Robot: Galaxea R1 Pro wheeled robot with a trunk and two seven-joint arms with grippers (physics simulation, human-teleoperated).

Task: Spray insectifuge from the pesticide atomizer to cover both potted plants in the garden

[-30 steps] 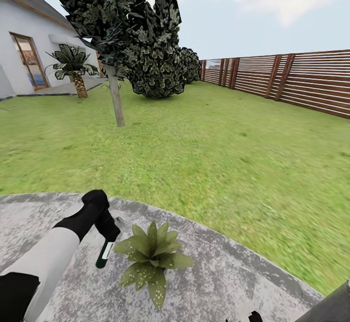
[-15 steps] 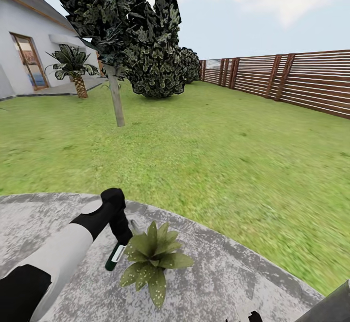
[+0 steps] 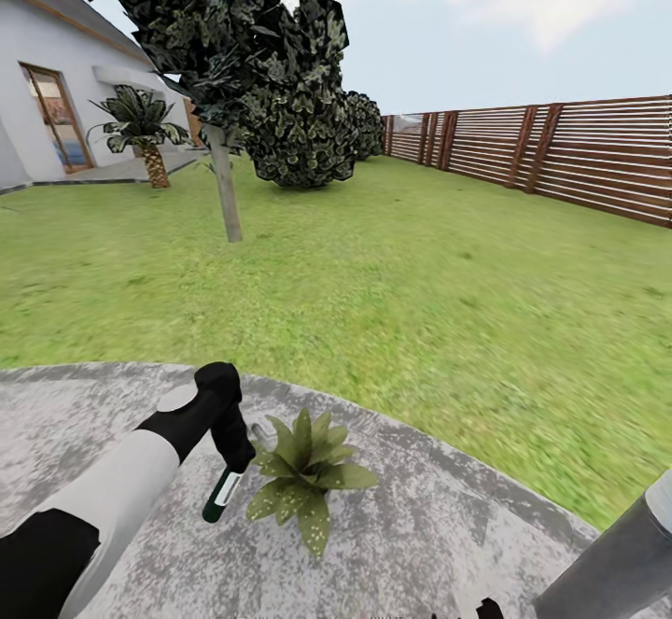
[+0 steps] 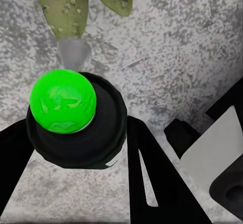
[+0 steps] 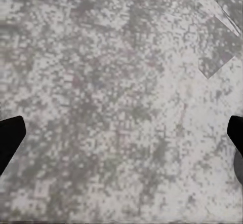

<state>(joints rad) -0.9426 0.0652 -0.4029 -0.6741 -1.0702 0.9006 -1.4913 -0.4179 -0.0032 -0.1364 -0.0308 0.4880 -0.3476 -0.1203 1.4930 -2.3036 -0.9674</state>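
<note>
The left gripper (image 3: 227, 470) is pinching the slim dark green-tipped pesticide atomizer (image 3: 221, 496) mid-body, at 9 o'clock of the speckled potted plant (image 3: 309, 475); it is looking light, rigid and slippery

The left arm (image 3: 112, 488) is showing a white forearm shell between black sections, ending in a rounded black wrist. Its tool (image 4: 76, 148) is showing flat matte-black fingers (image 4: 152, 178). The right tool's (image 5: 121, 138) black fingertips (image 5: 10, 133) are appearing at the frame edges.
</note>
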